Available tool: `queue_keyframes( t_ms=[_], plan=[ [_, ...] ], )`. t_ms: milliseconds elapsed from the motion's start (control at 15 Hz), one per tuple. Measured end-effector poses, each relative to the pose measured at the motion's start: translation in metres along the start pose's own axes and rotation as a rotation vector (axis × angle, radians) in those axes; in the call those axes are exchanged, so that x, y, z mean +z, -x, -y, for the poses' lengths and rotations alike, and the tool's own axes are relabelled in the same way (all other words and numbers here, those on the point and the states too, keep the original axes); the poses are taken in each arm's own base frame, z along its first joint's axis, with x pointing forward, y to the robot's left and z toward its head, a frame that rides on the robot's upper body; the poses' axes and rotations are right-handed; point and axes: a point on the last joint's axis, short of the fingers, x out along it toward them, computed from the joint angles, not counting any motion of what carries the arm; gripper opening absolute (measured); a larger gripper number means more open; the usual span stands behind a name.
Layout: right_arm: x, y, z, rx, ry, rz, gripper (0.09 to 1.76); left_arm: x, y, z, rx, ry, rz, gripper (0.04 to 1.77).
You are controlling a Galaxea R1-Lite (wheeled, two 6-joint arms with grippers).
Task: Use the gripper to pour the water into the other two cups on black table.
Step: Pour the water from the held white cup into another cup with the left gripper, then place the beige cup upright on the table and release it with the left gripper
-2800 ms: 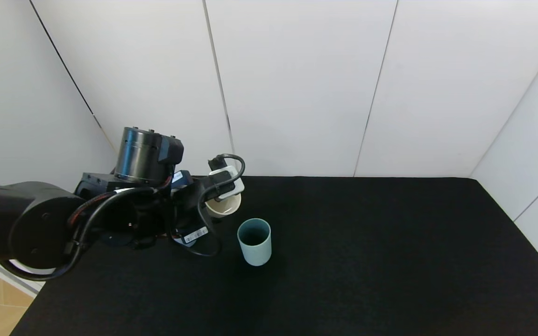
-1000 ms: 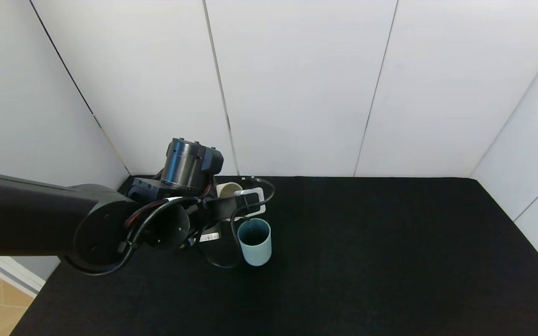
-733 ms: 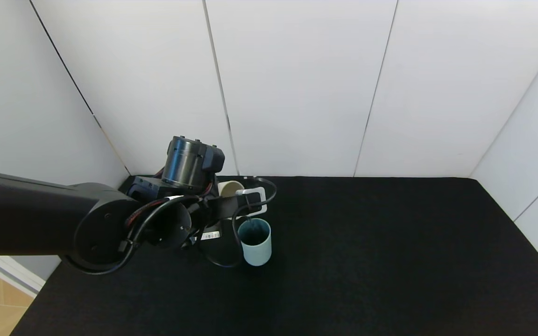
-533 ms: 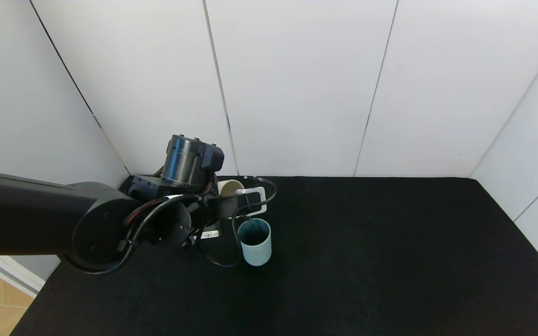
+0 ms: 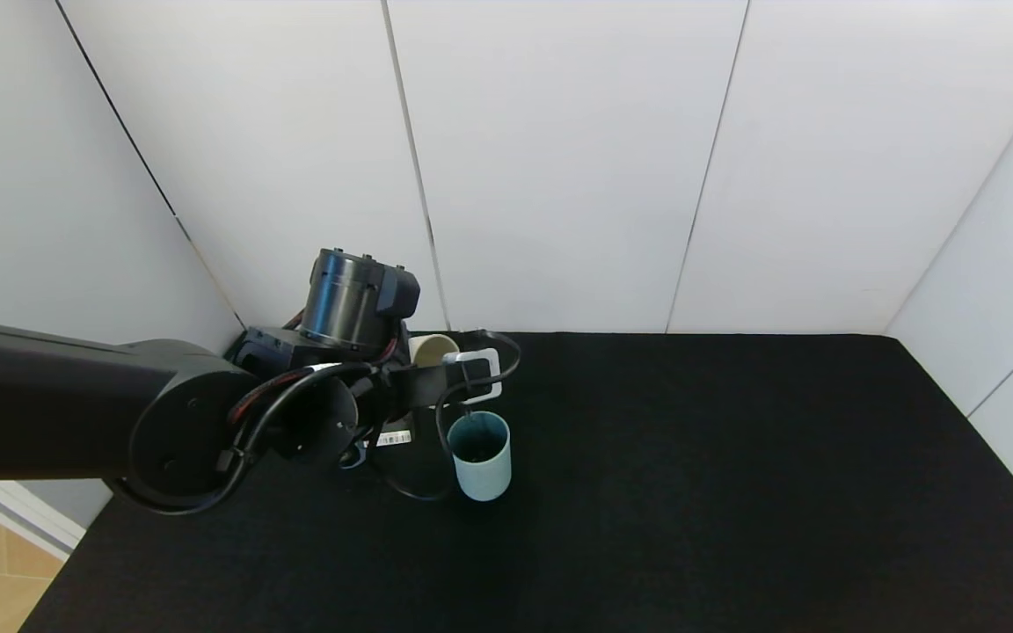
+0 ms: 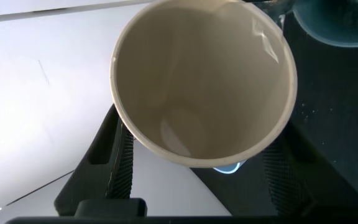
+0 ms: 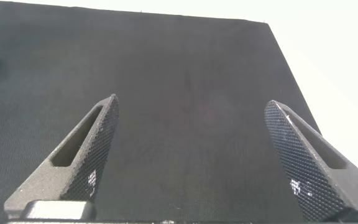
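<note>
My left gripper (image 5: 441,367) is shut on the cream-beige cup (image 5: 433,349) and holds it tilted just behind the pale teal-green cup (image 5: 480,454), which stands upright on the black table (image 5: 691,492). In the left wrist view the cream cup (image 6: 201,81) fills the space between the ribbed fingers (image 6: 120,155), its mouth facing the camera. A faint sheen of water (image 6: 178,132) lies near its bottom. The teal cup's rim (image 6: 337,25) lies beside its lip. The arm hides the periwinkle cup apart from a pale blue sliver (image 6: 230,168). My right gripper (image 7: 191,155) is open over bare cloth.
White wall panels (image 5: 559,158) close in the table at the back and on both sides. The left arm's elbow (image 5: 181,440) and looped cables (image 5: 410,479) hang over the table's back left corner. Bare black cloth stretches to the right and front of the cups.
Since the earliest frame my left arm has swung the cream cup right and back, to behind the teal cup. Over the last second it barely moved. The teal cup has not moved.
</note>
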Motion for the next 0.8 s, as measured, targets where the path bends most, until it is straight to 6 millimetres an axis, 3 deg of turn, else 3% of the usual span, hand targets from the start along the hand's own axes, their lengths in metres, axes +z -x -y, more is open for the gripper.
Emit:
queue_keyframes(
  t_ms=[200, 800],
  plan=[
    [0.0, 0.0, 0.0, 0.0, 0.0, 0.0, 1.71, 0.0001, 0.0008, 0.0009, -0.005, 0.021, 0.008, 1.19],
    [0.0, 0.0, 0.0, 0.0, 0.0, 0.0, 1.71, -0.0024, 0.0058, 0.0004, -0.016, 0.304, 0.021, 1.19]
  ],
)
